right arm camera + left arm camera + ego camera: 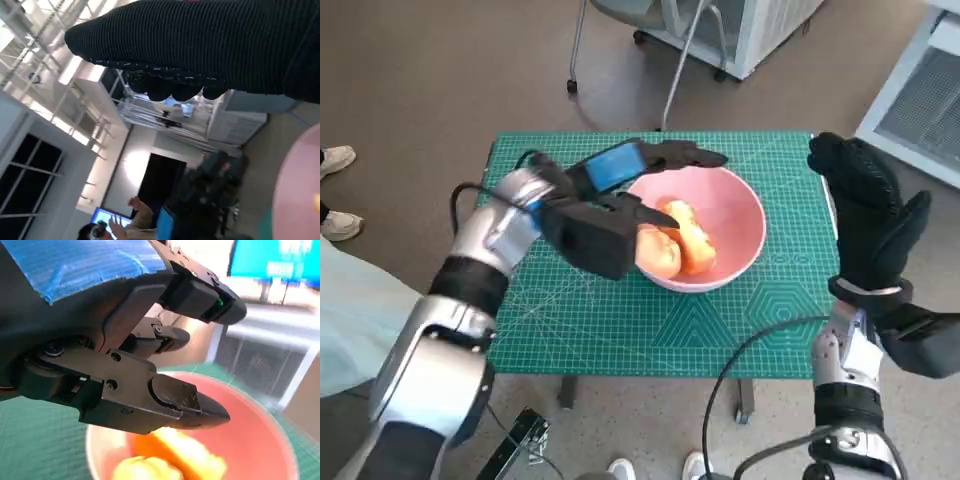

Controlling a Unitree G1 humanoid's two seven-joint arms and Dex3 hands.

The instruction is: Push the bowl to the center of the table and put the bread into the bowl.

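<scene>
Hovering over your pink bowl (bread inside), the left hand is spreading wide, holding nothing; the right hand is standing flat at the worktop's right edge.

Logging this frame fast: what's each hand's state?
Left hand: open, fingers spread over the bowl, bread inside.
Right hand: open, holding nothing.

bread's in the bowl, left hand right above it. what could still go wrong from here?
1. The left hand hangs over the pink bowl, fingers spread just above the bread; withdrawing low could clip the near rim and drag or tip the bowl.
2. The right hand stands upright at the table's right edge, close to the bowl; a swing inward could knock it off centre.
</scene>
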